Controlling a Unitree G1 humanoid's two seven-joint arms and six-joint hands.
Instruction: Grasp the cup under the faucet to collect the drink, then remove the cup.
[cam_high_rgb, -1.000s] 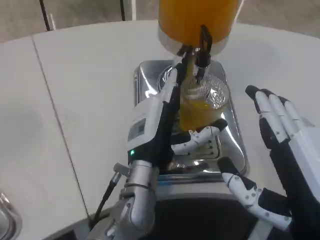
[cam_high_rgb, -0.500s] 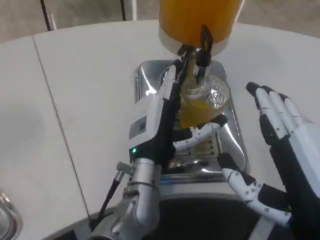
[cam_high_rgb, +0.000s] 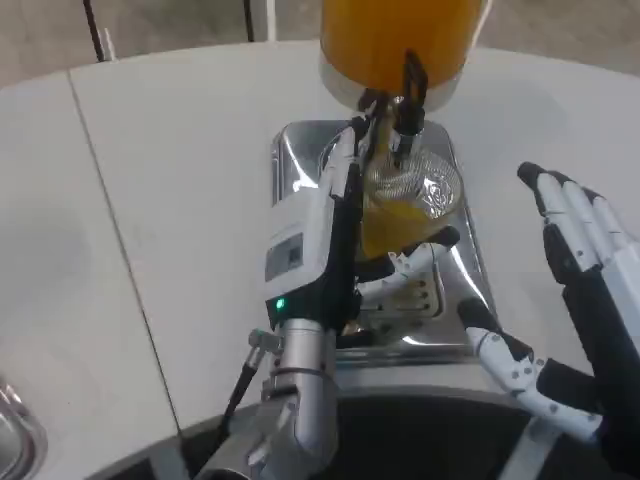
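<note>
Two hands: both are in the head view, and the lines below go from the largest thing to the smallest.

Table: the white table (cam_high_rgb: 170, 180) carries the whole setup; compared with one second ago the table, tank and tray sit in nearly the same place, so I judge that the camera has hardly moved.

Dispenser: the orange drink tank (cam_high_rgb: 400, 35) stands at the far side, with the black faucet (cam_high_rgb: 408, 95) directly over the cup.

Tray: the shiny drip tray (cam_high_rgb: 300, 165) lies under the faucet, and the cup stands on it.

Left hand: the left hand (cam_high_rgb: 345, 235) reaches over the tray and its fingers wrap the cup from the left and the near side, so it grips the cup; the grip is tighter than one second ago.

Right hand: the right hand (cam_high_rgb: 585, 290) is spread and holds nothing; it has drifted slightly to the right and up, further from the tray.

Cup: the clear cup (cam_high_rgb: 405, 205) is under the faucet and shows orange drink in its lower part; the level seems about as before, and whether liquid is flowing now is not possible to tell.

Meaning for the task: little has changed, so I judge the collecting step is in progress and the removing step is not yet done.

Light: a small green lamp (cam_high_rgb: 281, 305) glows on the left wrist.

Writing: no brand, label or text can be read.
</note>
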